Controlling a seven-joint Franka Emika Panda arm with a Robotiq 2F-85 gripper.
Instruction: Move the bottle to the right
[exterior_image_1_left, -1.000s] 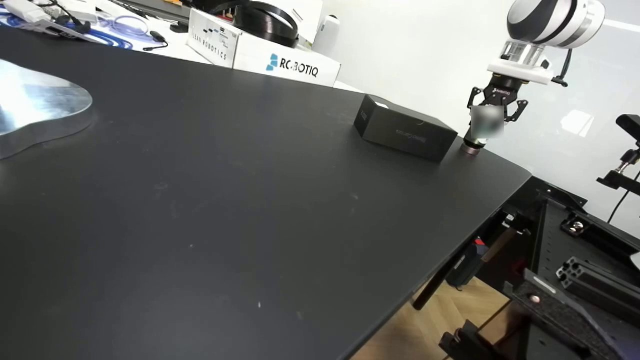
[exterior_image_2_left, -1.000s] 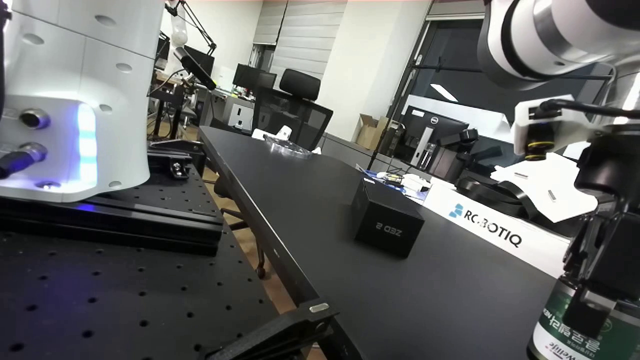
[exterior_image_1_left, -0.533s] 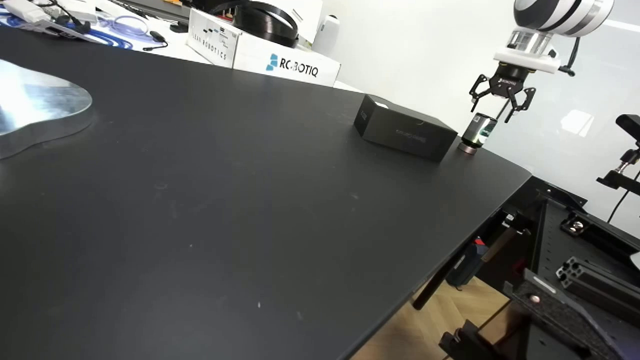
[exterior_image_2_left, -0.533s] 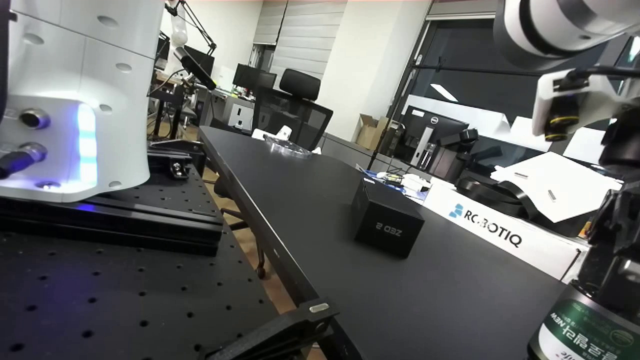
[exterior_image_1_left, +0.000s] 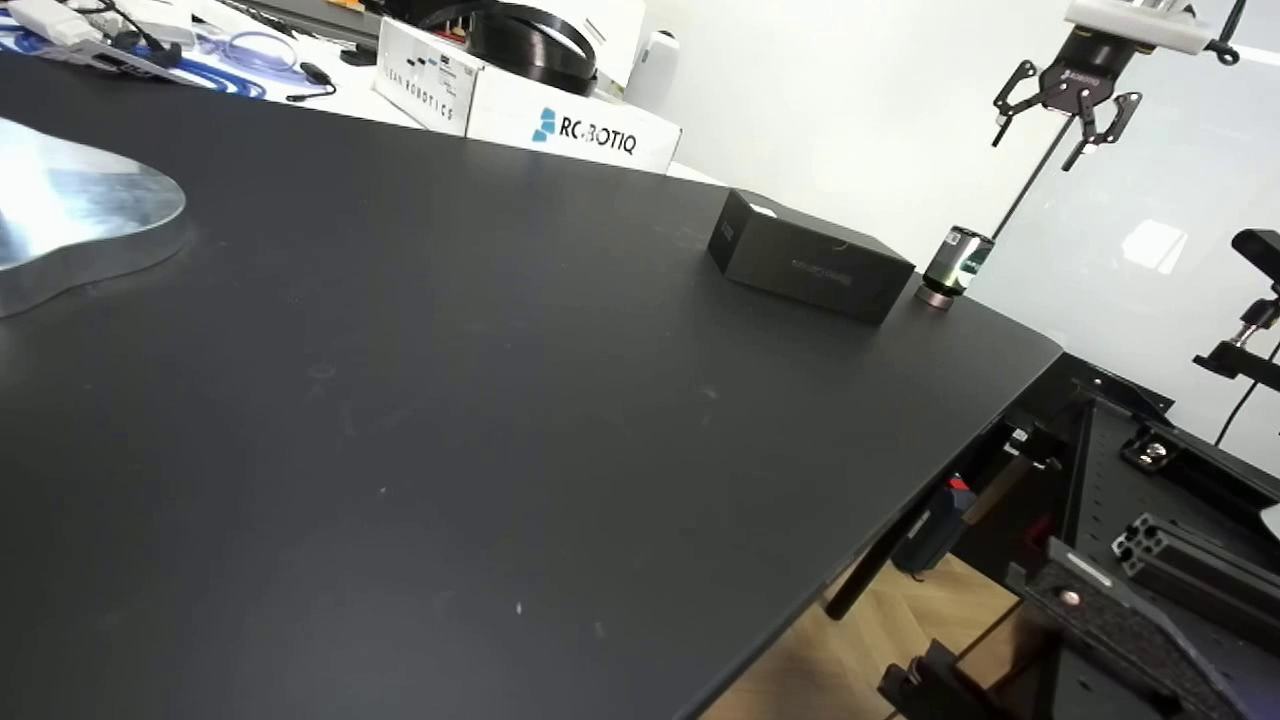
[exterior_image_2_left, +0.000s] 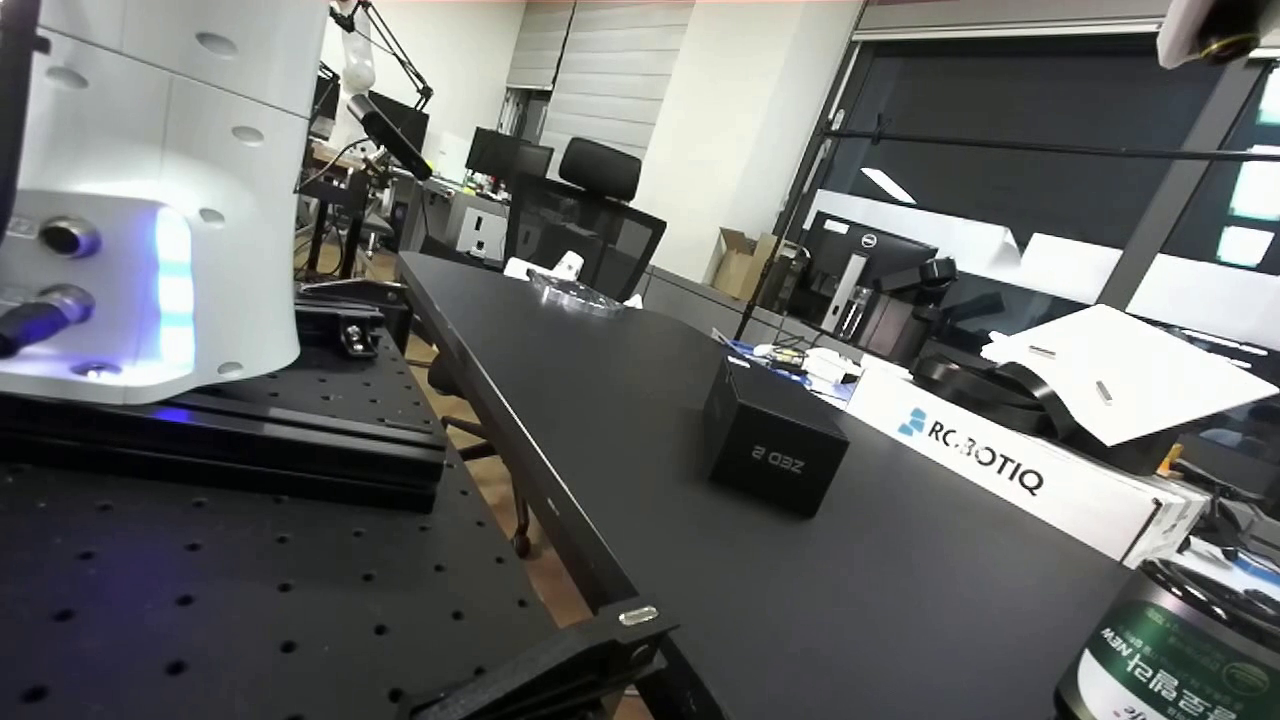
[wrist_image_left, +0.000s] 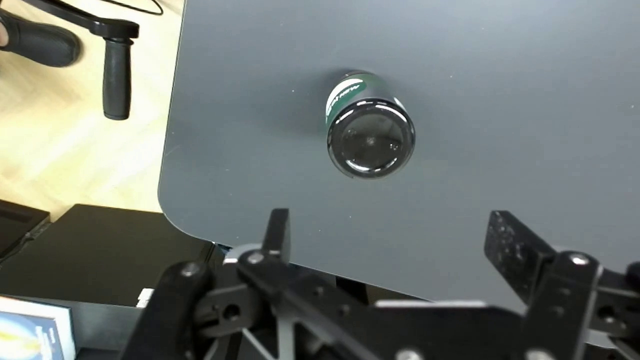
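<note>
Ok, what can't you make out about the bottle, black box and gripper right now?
Bottle: lower end cut off by the bottom edge in an exterior view.
Gripper: outside the frame in an exterior view, where just a bit of wrist shows at top right.
Black box: long-side lettering too small and faint in an exterior view.

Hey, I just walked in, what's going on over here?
A robot gripper is on a job of moving a bottle to the right. A second ago it was at the bottle; now it is open, holds nothing and has risen clear. The bottle stands on the dark table, near a rounded corner and apart from the black box. Where it started, these pictures don't show.
</note>
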